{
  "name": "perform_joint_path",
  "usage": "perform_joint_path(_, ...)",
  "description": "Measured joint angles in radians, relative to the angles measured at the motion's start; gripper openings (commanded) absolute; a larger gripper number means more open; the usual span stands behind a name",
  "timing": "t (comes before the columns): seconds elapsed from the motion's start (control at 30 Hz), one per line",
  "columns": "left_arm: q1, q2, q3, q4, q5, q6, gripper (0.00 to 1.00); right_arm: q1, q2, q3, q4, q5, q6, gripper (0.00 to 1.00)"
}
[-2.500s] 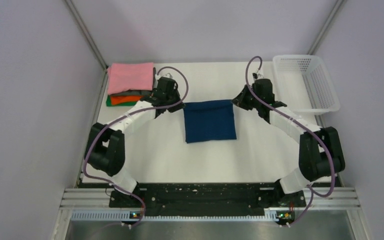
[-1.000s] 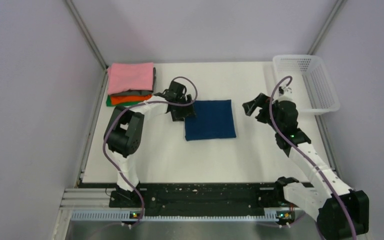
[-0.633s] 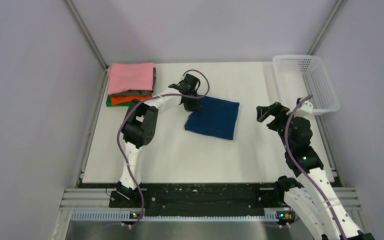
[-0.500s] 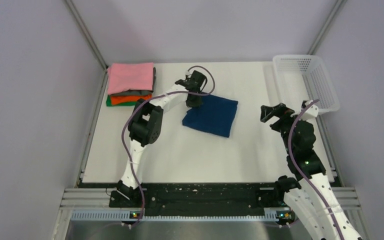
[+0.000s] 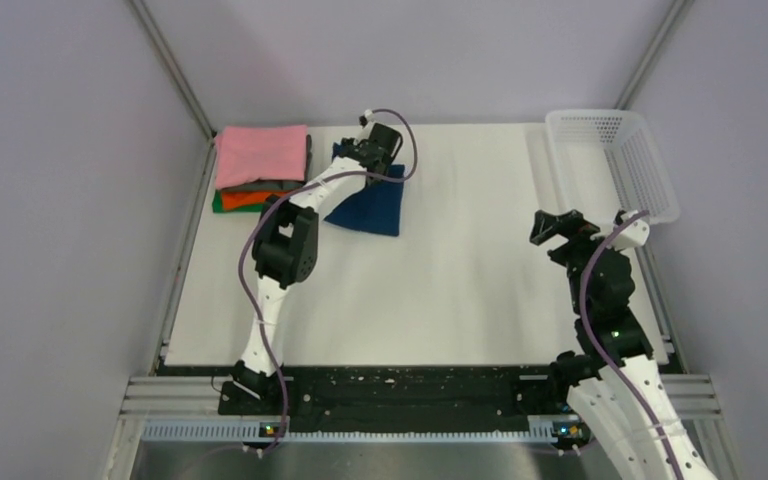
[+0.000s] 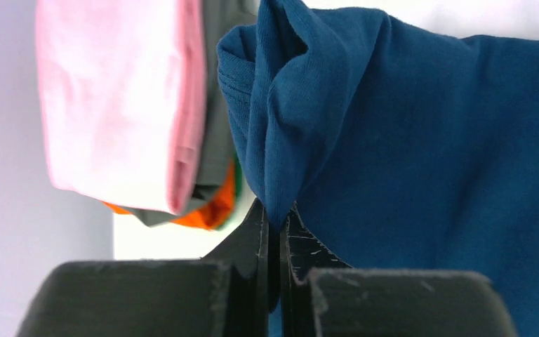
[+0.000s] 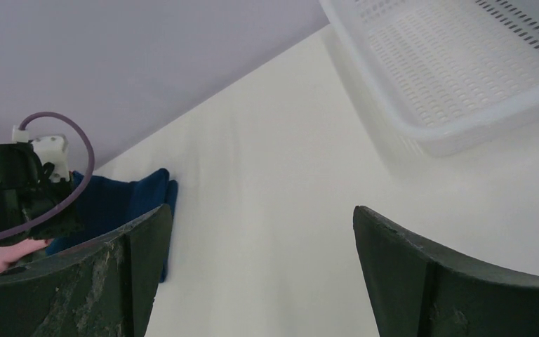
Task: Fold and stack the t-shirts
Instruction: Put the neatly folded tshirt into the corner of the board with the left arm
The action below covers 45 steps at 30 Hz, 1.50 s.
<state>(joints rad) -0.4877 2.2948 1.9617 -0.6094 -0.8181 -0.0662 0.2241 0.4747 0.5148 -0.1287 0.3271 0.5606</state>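
**Asker:** Now that you have moved, what is different across the desk (image 5: 480,290)?

**Me:** The cloth that lay flat in its middle a second ago is gone from there. I have dragged it toward the far left corner.

**Asker:** And the stack (image 5: 260,160)?

**Me:** Unchanged: pink on top, then grey, orange and green, all square in that corner.

**Asker:** Where is the navy shirt (image 5: 370,208) exactly?

**Me:** Just beside the stack, on its right. I cannot tell whether they touch. It is folded but skewed, with one edge lifted and bunched and the rest trailing on the desk.

**Asker:** Your pincers?

**Me:** My left pincer (image 6: 275,223) snapped closed within the last second. Its jaws are pressed almost together on that bunched navy edge. My right pincer (image 7: 261,217) gapes wide with nothing in it, and that arm has pulled back to the right side.

**Asker:** What does that mean for the job?

**Me:** I judge the folding finished and the stacking under way. The shirt next needs lifting over the pink one and laying down square. Since I hold it by one edge only, the fold may slip open on the way.
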Motion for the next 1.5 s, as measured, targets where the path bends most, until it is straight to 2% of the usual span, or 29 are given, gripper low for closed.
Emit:
perform_joint_path(0.17,0.045,-0.005,0.015,0.090,-0.069,0.185,0.00,0.000,0.007,-0.006,0.001,0.013,0.000,0.99)
perform_joint_path(0.33,0.086,-0.039,0.035,0.168,-0.080,0.340,0.00,0.000,0.029,-0.006,0.003,0.012,-0.006,0.98)
perform_joint_path(0.6,0.113,-0.111,0.117,0.182,-0.049,0.440,0.00,0.000,0.087,-0.006,0.016,0.009,-0.012,0.98)
perform_joint_path(1.0,0.136,-0.138,0.298,0.091,-0.003,0.453,0.00,0.000,0.129,-0.006,0.031,0.008,-0.019,0.98)
perform_joint_path(1.5,0.217,-0.180,0.326,0.056,0.063,0.424,0.00,0.000,0.154,-0.006,0.035,0.008,-0.019,0.98)
